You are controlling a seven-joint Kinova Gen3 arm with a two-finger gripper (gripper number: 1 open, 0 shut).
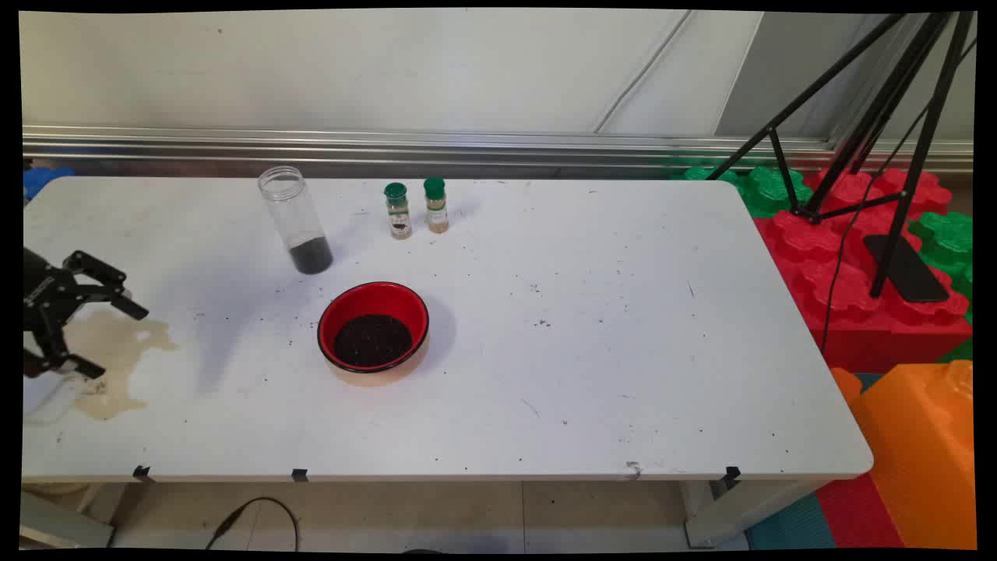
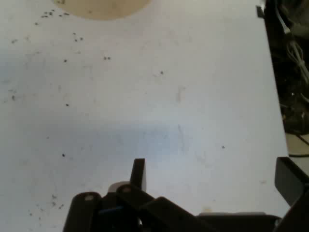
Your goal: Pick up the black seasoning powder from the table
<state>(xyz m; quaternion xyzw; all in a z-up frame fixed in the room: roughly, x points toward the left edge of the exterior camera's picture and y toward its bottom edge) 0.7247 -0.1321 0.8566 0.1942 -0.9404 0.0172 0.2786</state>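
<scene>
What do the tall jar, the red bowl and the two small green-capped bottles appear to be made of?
Tall jar: clear plastic or glass, see-through walls, dark grains at the bottom. Red bowl: glossy, probably plastic or enamel, black rim. Green-capped bottles: clear bodies, likely plastic caps.

Arm cut off at main view's left edge, spice jars' (image 1: 416, 207) labels too small to read, tan shadow (image 2: 101, 7) cropped by hand view's top edge
</scene>
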